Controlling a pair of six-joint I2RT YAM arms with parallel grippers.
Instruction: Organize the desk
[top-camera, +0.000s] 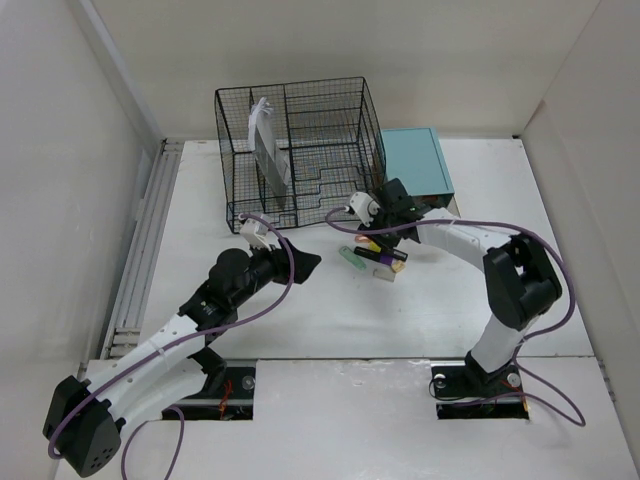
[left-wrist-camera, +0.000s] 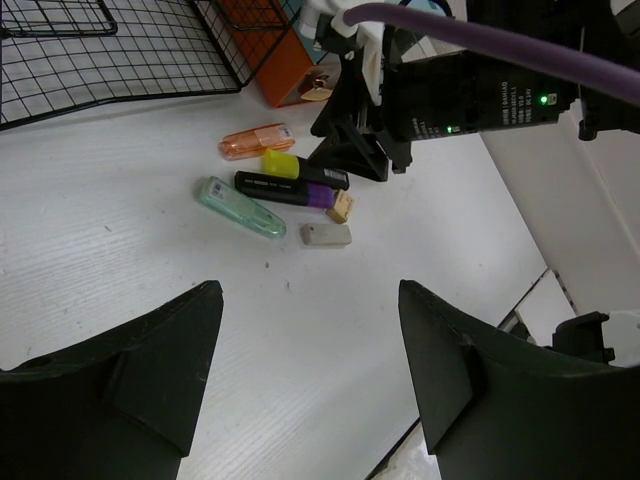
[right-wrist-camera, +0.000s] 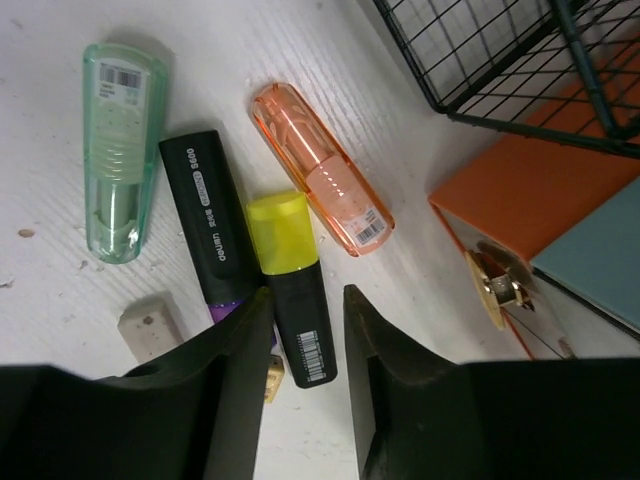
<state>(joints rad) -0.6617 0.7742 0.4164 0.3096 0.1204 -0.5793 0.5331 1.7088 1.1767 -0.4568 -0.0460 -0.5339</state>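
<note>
The white desk (top-camera: 330, 320) holds a cluster of small items in front of the rack. My right gripper (right-wrist-camera: 306, 295) is open, low over a black highlighter with a yellow cap (right-wrist-camera: 290, 270), one jaw on each side of its body and a gap at the right jaw. Beside it lie a black highlighter with a purple end (right-wrist-camera: 205, 215), a green clear case (right-wrist-camera: 120, 150), an orange clear case (right-wrist-camera: 320, 168), a white eraser (right-wrist-camera: 150, 325) and a small tan eraser (right-wrist-camera: 272, 375). My left gripper (left-wrist-camera: 310, 290) is open and empty over bare desk, short of the cluster.
A black wire-mesh rack (top-camera: 300, 150) with papers (top-camera: 268, 150) stands at the back. A teal box (top-camera: 415, 160) with an orange wooden drawer (right-wrist-camera: 520, 190) and a brass knob (right-wrist-camera: 495, 290) sits behind the cluster, to its back right. White walls bound the desk.
</note>
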